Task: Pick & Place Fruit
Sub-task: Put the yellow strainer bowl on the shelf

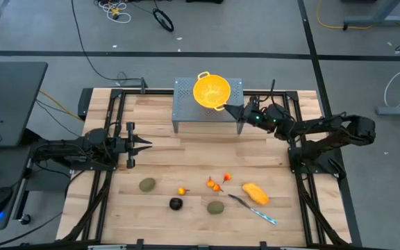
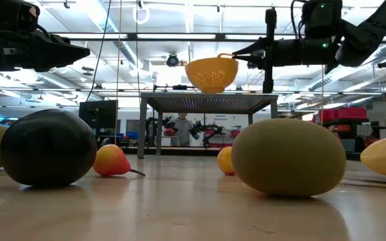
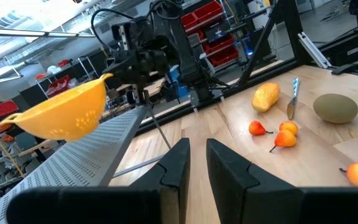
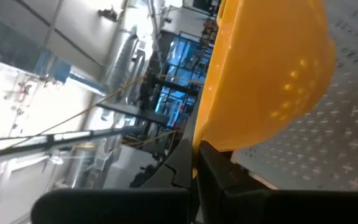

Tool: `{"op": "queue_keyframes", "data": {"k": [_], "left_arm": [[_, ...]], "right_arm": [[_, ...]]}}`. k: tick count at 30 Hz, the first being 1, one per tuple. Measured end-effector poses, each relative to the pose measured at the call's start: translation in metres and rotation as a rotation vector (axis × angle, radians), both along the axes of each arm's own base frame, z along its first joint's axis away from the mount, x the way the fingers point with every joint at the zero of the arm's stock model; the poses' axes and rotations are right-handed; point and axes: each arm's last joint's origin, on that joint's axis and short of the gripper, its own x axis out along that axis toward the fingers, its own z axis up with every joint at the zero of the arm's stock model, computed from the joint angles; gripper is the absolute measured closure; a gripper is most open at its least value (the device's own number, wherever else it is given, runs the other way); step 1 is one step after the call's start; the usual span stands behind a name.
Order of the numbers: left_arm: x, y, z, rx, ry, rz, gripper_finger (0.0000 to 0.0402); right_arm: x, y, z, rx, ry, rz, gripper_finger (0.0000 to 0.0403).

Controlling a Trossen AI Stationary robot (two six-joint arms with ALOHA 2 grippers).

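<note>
While my right gripper [image 1: 232, 109] clenches a handle of the yellow perforated plastic colander [image 1: 211, 90], holding it above the grey perforated metal stand [image 1: 186, 104] at the far side, the small toy fruits [image 1: 215, 185] lie on the near wooden worktop [image 1: 186, 156]; my left gripper [image 1: 144, 144] hovers nearly closed, empty, at the left.

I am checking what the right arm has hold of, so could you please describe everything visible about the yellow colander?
The yellow colander is a round, perforated bowl that looks like plastic, with rim handles. It sits upright but slightly tilted over the grey perforated metal stand at the table's far edge; whether it touches the stand is unclear. The right gripper is shut on its handle. No fruit shows inside it.
</note>
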Motion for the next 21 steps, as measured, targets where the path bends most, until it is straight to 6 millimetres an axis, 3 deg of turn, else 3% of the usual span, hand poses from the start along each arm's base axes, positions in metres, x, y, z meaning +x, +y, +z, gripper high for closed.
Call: {"op": "queue_keyframes", "data": {"k": [21], "left_arm": [[0.0,0.0,0.0,0.0,0.0,-0.001,0.0338]], "right_arm": [[-0.0008,-0.0031,-0.0016,0.11,-0.022,-0.036,0.0396]]}}
